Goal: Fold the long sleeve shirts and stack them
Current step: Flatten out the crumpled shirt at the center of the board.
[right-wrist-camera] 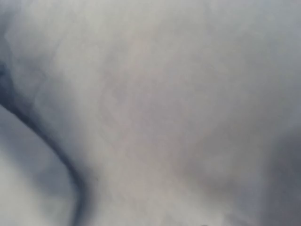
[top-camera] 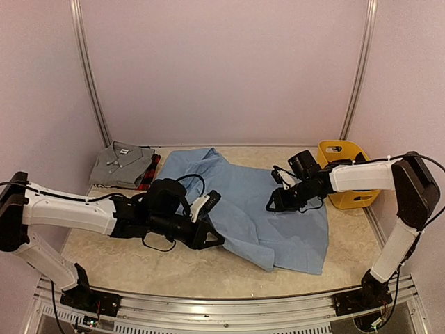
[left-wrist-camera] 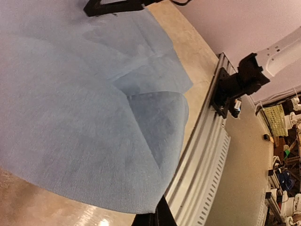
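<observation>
A light blue shirt (top-camera: 268, 209) lies spread across the middle of the table, collar toward the back left. My left gripper (top-camera: 213, 241) is raised at the shirt's left edge. In the left wrist view its dark fingers (left-wrist-camera: 159, 217) are shut on a corner of the blue cloth (left-wrist-camera: 84, 108). My right gripper (top-camera: 274, 205) rests down on the shirt's right half, and its jaws are too small to read. Blurred pale cloth (right-wrist-camera: 150, 113) fills the right wrist view, with no fingers showing. A folded grey shirt (top-camera: 124, 163) lies at the back left on top of a red-and-black plaid shirt (top-camera: 150, 174).
A yellow plastic basket (top-camera: 345, 174) stands at the back right, just behind the right forearm. The metal rail (top-camera: 208, 296) runs along the near table edge. The right arm's base (left-wrist-camera: 235, 84) is bolted to the rail. Pale walls close in the back and sides.
</observation>
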Robot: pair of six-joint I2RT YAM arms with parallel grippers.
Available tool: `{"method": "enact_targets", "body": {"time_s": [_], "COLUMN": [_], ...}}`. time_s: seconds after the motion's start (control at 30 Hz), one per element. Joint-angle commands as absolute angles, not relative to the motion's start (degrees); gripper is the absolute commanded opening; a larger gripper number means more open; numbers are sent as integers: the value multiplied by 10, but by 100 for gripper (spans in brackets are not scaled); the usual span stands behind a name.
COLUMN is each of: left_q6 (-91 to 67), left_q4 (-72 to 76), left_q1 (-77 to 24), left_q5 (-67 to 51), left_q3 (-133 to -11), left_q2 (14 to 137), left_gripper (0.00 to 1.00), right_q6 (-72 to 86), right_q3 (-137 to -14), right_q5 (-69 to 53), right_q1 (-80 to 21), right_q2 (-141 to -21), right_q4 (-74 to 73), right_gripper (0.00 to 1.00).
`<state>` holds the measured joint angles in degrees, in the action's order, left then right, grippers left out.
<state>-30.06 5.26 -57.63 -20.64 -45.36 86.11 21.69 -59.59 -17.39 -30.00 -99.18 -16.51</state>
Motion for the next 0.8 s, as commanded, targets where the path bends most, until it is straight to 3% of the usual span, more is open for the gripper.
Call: {"method": "enact_targets", "body": {"time_s": [0.0, 0.37, 0.77], "left_q6": [-292, -308, -314], "left_q4": [-91, -198, -390], "left_q1": [-622, -660, -692], "left_q5": [-227, -242, -138], "left_q3": [-508, -531, -610], "left_q2": [785, 663, 566], "left_gripper": [0, 0, 0], "right_q6": [214, 206, 195], "right_q3": [-564, -538, -525], "right_q5": [-149, -154, -155], "right_q1": [-301, -301, -302], "right_q2": [-954, -930, -900], "right_q4": [-177, -186, -210], "right_gripper": [41, 41, 41]}}
